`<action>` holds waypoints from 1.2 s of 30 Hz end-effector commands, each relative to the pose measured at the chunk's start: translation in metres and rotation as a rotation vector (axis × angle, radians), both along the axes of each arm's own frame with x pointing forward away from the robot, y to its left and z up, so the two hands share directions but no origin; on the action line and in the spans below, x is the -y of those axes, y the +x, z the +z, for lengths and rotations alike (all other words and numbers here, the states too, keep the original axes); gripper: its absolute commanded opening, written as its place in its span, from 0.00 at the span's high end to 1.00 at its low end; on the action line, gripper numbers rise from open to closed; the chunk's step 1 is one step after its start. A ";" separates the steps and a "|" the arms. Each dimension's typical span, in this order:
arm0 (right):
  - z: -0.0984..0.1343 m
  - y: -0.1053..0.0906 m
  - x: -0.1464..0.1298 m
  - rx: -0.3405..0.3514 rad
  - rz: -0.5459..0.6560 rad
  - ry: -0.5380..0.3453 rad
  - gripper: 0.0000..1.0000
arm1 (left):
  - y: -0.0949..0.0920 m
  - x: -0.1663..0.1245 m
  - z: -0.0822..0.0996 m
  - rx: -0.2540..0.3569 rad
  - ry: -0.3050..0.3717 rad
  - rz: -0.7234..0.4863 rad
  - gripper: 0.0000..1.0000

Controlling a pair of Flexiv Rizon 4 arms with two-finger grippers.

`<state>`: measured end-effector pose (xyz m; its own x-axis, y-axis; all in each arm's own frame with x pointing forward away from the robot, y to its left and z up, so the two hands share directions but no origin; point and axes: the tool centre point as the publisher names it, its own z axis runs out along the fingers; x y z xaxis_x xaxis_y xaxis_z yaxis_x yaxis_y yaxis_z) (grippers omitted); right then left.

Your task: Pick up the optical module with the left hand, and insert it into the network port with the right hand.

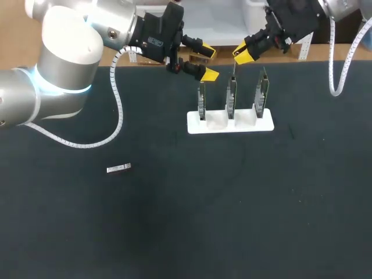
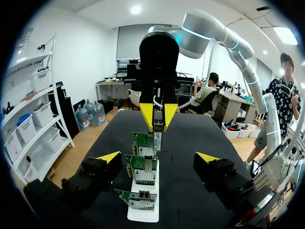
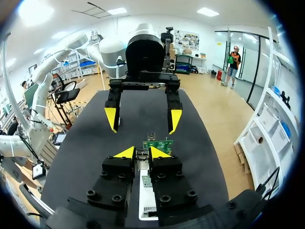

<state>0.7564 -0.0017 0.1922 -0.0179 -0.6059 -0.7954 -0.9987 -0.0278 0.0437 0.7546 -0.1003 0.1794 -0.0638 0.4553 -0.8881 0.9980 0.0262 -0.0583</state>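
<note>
left hand point(image 1: 210, 63) hangs spread at eleven o'clock of the rack of network cards point(image 1: 230, 123); right hand point(image 1: 240, 56), fingers closed on an optical module, hangs at twelve. another optical module point(image 1: 118, 168) lies on the tabletop point(image 1: 232, 221) at eight o'clock, well apart.

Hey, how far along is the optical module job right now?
One module's pickup looks finished. Another likely optical module, a small silver piece, lies alone on the mat. Left gripper: jaws open, empty, near the network cards. Right gripper over them, holding a module. Insertion probably remains.
</note>
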 end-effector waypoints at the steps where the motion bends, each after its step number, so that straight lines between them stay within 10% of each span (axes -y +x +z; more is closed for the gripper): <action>1: -0.001 0.000 -0.001 0.000 -0.013 -0.012 1.00 | 0.001 0.000 0.000 -0.002 0.004 -0.002 0.00; 36: -0.018 0.019 -0.003 -0.038 0.007 -0.042 1.00 | 0.001 0.000 0.000 -0.002 0.004 -0.002 0.00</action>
